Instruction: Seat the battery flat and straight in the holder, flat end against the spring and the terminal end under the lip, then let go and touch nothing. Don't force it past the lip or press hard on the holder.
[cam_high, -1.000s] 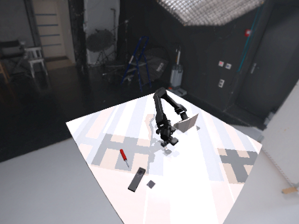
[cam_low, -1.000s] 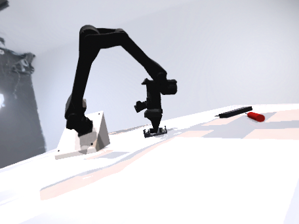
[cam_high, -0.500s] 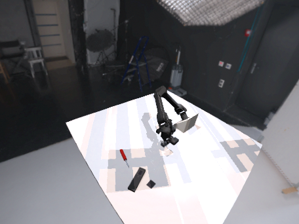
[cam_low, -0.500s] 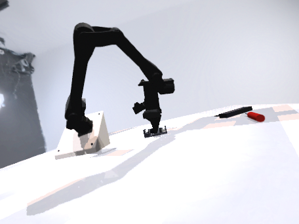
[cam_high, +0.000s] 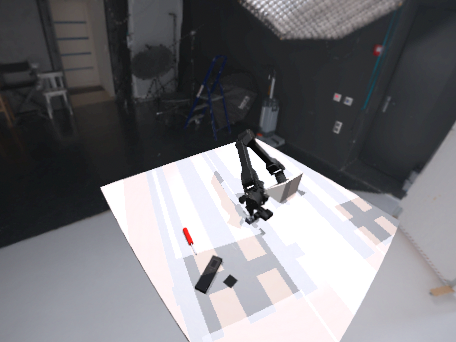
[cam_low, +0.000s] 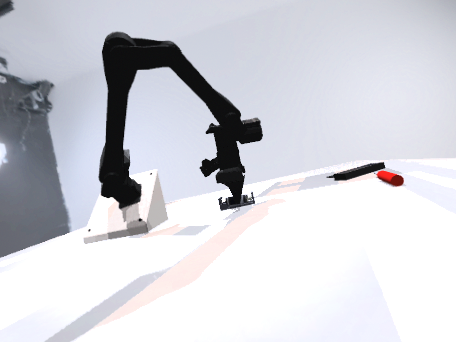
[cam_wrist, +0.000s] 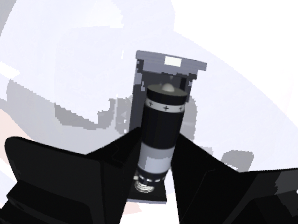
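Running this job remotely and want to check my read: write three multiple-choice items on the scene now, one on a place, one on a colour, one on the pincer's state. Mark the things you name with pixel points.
1. Which end of the battery is nearer the spring?
A) terminal end
B) flat end
C) neither

2. What colour is the screwdriver's handle?
A) blue
B) yellow
C) red

3. How is the pincer?
A) shut on the battery
B) open wide
C) shut on nothing

1: B, the battery (cam_wrist: 162, 125) has its flat end by the spring (cam_wrist: 144, 187), its terminal facing the lip (cam_wrist: 150, 56).
2: C, the screwdriver (cam_high: 187, 236) (cam_low: 390, 178) shows a red handle.
3: A, the pincer (cam_high: 250, 219) (cam_low: 237, 198) (cam_wrist: 157, 136) has its fingers against both sides of the battery.
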